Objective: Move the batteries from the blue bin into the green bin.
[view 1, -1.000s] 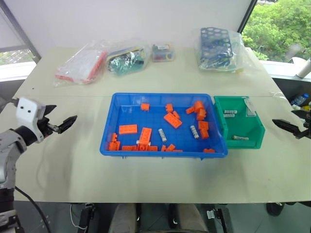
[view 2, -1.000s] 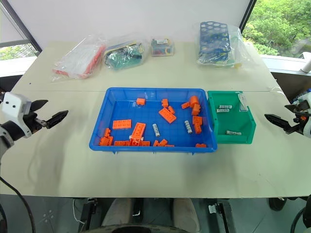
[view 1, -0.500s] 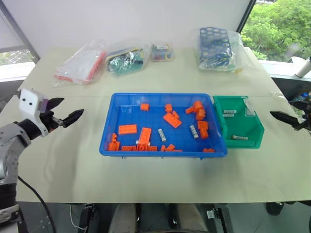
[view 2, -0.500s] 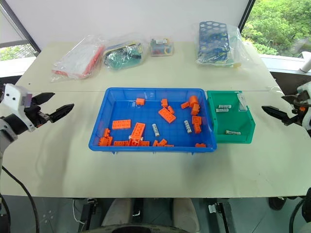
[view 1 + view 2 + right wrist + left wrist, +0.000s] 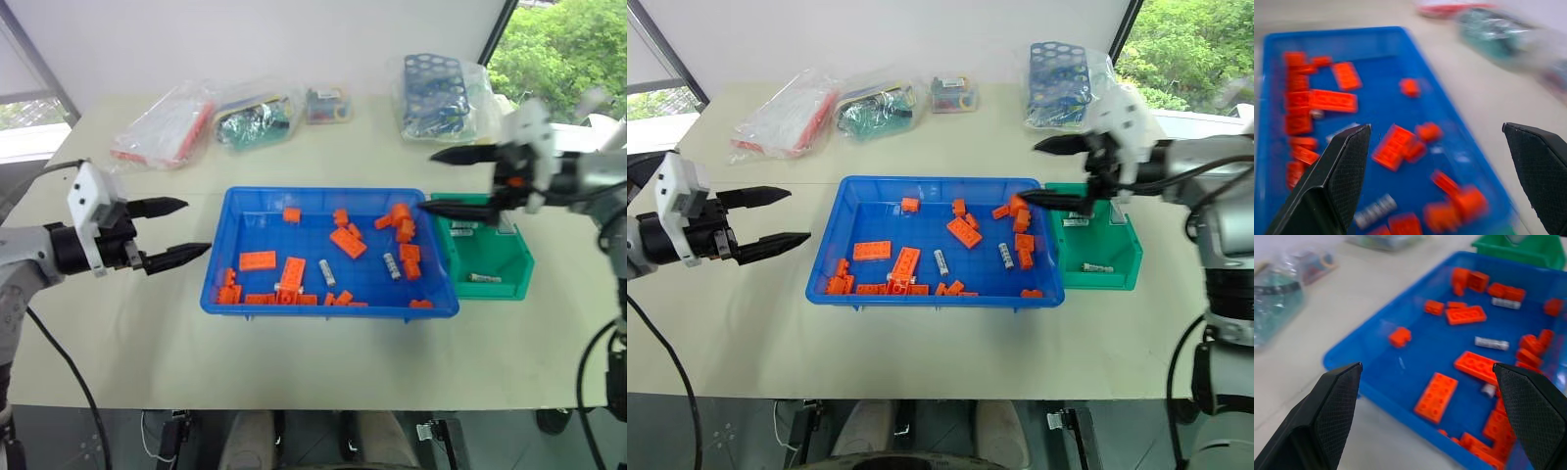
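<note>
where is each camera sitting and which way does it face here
Left eye and right eye views: on the head, looking forward and down at the table; left gripper and right gripper both show, open.
Left wrist view: on the left wrist, facing the blue bin between its own fingers.
Right wrist view: on the right wrist, facing the same bin between its fingers.
Shared: orange bricks and batteries.

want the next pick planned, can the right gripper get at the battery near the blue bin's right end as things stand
Probably yes: the right gripper is open above the blue bin's right end, and the battery lies bare on the floor, though orange bricks crowd its right side.
</note>
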{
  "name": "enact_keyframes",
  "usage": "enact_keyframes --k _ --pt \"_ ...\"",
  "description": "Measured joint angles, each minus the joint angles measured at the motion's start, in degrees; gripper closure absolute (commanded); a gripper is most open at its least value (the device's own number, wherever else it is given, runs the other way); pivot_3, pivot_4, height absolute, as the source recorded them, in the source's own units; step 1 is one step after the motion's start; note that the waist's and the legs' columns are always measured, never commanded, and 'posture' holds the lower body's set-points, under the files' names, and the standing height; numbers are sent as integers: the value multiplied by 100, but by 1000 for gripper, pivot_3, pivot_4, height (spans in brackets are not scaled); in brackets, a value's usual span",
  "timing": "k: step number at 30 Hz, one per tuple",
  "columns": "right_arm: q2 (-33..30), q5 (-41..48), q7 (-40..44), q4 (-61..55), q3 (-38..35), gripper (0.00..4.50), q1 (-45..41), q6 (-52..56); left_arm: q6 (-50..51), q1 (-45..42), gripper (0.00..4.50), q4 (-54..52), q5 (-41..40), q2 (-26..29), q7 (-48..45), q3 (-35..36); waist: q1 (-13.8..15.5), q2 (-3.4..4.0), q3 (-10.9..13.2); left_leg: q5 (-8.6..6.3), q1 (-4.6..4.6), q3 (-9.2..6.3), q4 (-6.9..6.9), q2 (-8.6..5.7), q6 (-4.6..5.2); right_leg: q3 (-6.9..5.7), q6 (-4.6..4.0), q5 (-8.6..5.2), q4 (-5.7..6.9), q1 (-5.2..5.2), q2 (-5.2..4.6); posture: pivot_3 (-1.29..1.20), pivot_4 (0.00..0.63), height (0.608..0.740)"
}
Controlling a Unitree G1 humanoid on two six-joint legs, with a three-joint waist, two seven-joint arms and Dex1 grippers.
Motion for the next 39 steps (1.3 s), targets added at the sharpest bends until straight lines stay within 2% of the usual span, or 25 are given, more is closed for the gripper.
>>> enact_keyframes --k 3,6,9,15,21,32,35,38,39 --pt "665 -528 -150 12 813 76 -287 -290 2 29 0 -166 -1 146 -288 -169 -23 -2 1 0 0 3 4 0 0 1 0 0 2 0 5 0 150 739" --pt "1326 -1341 -297 367 1682 76 -485 -1067 1 29 0 -330 -8 196 -456 -282 -36 -2 1 1 -1 2 4 1 1 0 0 0 5 -3 20 0 150 739" --pt "1807 -1788 -408 828 2159 76 -486 -1462 15 29 0 -348 -22 202 -502 -287 -5 -2 3 1 -6 1 5 0 1 -1 1 1 5 -6 21 0 150 739" --pt "2309 -2494 -543 1618 2503 76 -642 -2404 40 61 0 -436 -25 195 -436 -294 -24 -3 3 1 -3 1 11 0 1 -2 2 1 8 -2 23 0 150 739" --pt "2452 -2897 -495 2364 2638 76 -668 -3340 113 148 0 -531 -71 193 -325 -267 -31 -3 3 1 -3 -1 10 0 1 -2 3 1 9 -2 24 0 150 739" --pt "3034 -3211 -813 2999 2632 76 -669 -4024 113 185 0 -544 -107 193 -236 -229 -44 -3 3 1 0 -2 9 1 0 -2 3 1 12 -1 25 0 150 739" --pt "3164 -3210 -889 3061 2602 861 -667 -4066 113 181 0 -544 -106 193 -198 -229 -39 -3 3 2 0 -2 9 1 0 -2 3 2 12 -1 25 0 150 739" --pt "3196 -3169 -894 3023 2544 2312 -618 -4030 113 130 0 -538 -107 194 -193 -229 -28 -3 3 2 0 -3 10 1 0 -3 3 1 12 1 24 0 150 739" --pt "3196 -3156 -901 2994 2520 2312 -586 -3987 113 109 0 -534 -107 194 -189 -229 -28 -3 3 2 0 -3 10 1 0 -3 3 2 12 1 24 0 150 739"
